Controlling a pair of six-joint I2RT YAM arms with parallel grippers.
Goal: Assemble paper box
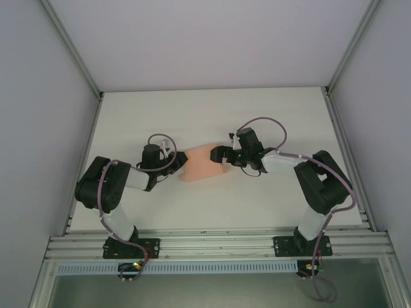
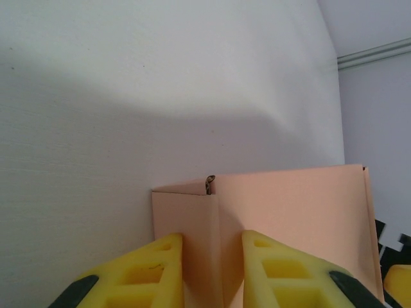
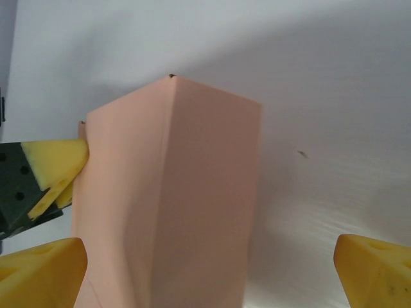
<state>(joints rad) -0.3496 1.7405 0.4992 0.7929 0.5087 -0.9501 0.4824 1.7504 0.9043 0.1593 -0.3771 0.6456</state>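
Left gripper (image 2: pixel 212 236) closed down on a folded corner of the paper box (image 2: pixel 295 218), pads on card both sides. Right gripper (image 3: pixel 207 247) spread wide, box standing between its jaws, clear gap on its right side. Box sits mid table (image 1: pixel 192 115) between both arms, bare surface all round. Right wrist view catches a left finger (image 3: pixel 54 163) against the box's left edge; from above that contact is too small to tell.

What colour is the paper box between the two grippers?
The paper box is plain salmon pink, clearest in the right wrist view.
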